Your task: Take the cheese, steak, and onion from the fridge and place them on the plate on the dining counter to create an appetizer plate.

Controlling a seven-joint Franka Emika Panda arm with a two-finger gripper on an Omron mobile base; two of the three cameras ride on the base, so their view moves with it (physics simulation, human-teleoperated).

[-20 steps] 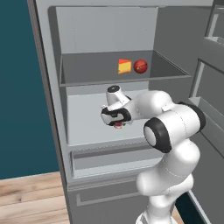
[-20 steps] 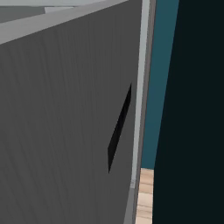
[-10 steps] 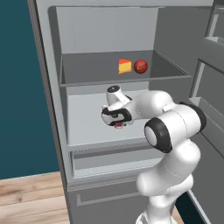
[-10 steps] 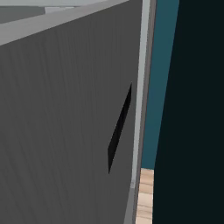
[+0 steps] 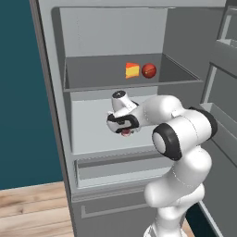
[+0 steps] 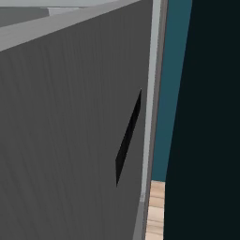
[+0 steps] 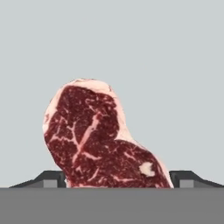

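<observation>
Straddling the steak (image 7: pixel 98 140), the hand (image 5: pixel 123 128) stands wide, unclenched; cheese (image 5: pixel 132 70) sits above.

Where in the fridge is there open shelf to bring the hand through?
Upper shelf: bare left of the cheese; the onion sits close beside it on the right. Middle shelf: bare left of the open gripper, which straddles the steak.

Flat, even rendered light, sharp all over.

The fridge (image 5: pixel 115 41) interior glows pale and evenly lit, with only soft shading under its shelves and no glare. The steak (image 7: pixel 98 138) reads crisp against a bright, shadowless grey. The right base view is dim, a dark slab close to the lens.
</observation>
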